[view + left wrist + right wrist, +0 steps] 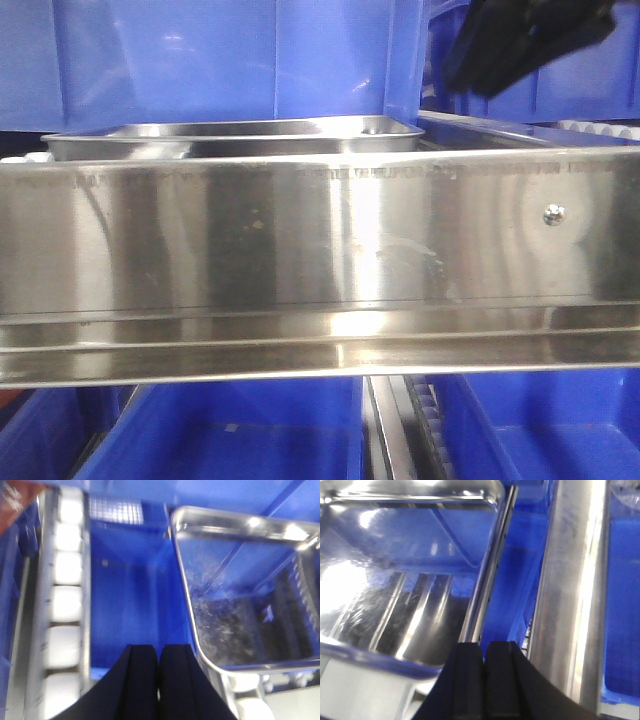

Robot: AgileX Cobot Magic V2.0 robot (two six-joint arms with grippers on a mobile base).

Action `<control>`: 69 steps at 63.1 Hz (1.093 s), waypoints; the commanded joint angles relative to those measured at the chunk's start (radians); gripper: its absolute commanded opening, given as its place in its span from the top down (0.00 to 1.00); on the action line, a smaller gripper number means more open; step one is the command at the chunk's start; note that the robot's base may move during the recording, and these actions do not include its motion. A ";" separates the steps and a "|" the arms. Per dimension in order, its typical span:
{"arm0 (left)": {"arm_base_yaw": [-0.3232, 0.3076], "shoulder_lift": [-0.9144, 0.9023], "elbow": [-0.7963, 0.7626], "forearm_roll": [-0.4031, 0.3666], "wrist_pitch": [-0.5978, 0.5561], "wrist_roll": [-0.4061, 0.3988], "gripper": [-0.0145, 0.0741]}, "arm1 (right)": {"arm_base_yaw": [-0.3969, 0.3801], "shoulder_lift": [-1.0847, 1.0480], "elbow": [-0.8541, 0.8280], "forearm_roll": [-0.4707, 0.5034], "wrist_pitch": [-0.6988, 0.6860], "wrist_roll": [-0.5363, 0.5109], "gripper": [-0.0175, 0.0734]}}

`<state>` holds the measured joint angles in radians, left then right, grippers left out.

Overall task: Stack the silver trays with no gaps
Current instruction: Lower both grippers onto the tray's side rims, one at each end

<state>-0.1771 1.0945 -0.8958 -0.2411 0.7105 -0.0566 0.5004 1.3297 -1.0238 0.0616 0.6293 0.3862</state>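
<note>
Blue plastic bins, deep and square-walled, fill the background of your workspace, and a long flat brushed-steel panel with one screw head crosses the front view. Starting at your left, the left wrist view shows a row of white rollers in a grey track, then the open well of a bin, then the shallow rectangular silver tray of shiny stainless steel. The left gripper hangs at the bottom of that view with its black fingers pressed together on nothing. From those jaws the silver tray lies ahead and to the right, its rounded near corner just beside them. The right gripper is likewise closed and empty. From it the tray lies ahead and to the left, the thin flared rim just beside the fingertips, with a bright steel rail on the other side. So you have the tray between your two arms, and I judge neither clearly nearer. In the front view it sits behind the panel's top edge, left of centre, its visible side running parallel to the panel. Both wrist views crop it, so you cannot settle its long axis. Its floor is mirror-bright, scuffed and tinted blue by reflection. Whether another tray nests beneath it cannot be told.
</note>
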 commanded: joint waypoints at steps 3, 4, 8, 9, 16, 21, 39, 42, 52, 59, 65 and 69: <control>-0.057 0.055 -0.018 -0.002 -0.072 -0.007 0.85 | 0.009 0.043 -0.053 -0.070 -0.004 0.044 0.89; -0.064 0.062 -0.018 -0.002 -0.087 -0.007 0.85 | 0.011 0.050 -0.062 -0.087 0.004 0.054 0.89; -0.091 0.088 -0.026 -0.002 -0.112 -0.007 0.85 | 0.022 0.079 -0.112 -0.156 0.048 0.098 0.89; -0.096 0.095 -0.031 -0.002 -0.118 -0.007 0.85 | 0.026 0.085 -0.124 -0.170 0.061 0.106 0.89; -0.123 0.146 -0.070 0.002 -0.121 -0.007 0.85 | 0.056 0.123 -0.215 -0.222 0.140 0.131 0.89; -0.125 0.176 -0.103 0.007 -0.117 -0.007 0.85 | 0.076 0.140 -0.271 -0.222 0.169 0.131 0.89; -0.125 0.268 -0.209 0.008 -0.071 0.028 0.79 | 0.089 0.192 -0.369 -0.225 0.208 0.112 0.89; -0.125 0.284 -0.226 0.008 -0.051 0.028 0.76 | 0.089 0.199 -0.378 -0.225 0.234 0.110 0.89; -0.125 0.300 -0.256 0.009 -0.044 0.028 0.65 | 0.089 0.215 -0.381 -0.222 0.281 0.110 0.89; -0.125 0.309 -0.273 0.009 -0.040 0.028 0.60 | 0.089 0.226 -0.381 -0.222 0.292 0.110 0.86; -0.125 0.320 -0.277 0.039 -0.037 0.028 0.59 | 0.089 0.233 -0.381 -0.215 0.292 0.110 0.66; -0.125 0.324 -0.277 0.079 -0.037 0.028 0.59 | 0.089 0.237 -0.381 -0.215 0.292 0.110 0.51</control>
<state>-0.2973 1.4118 -1.1630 -0.2047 0.6726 -0.0325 0.5866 1.5622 -1.3945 -0.1485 0.9222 0.5059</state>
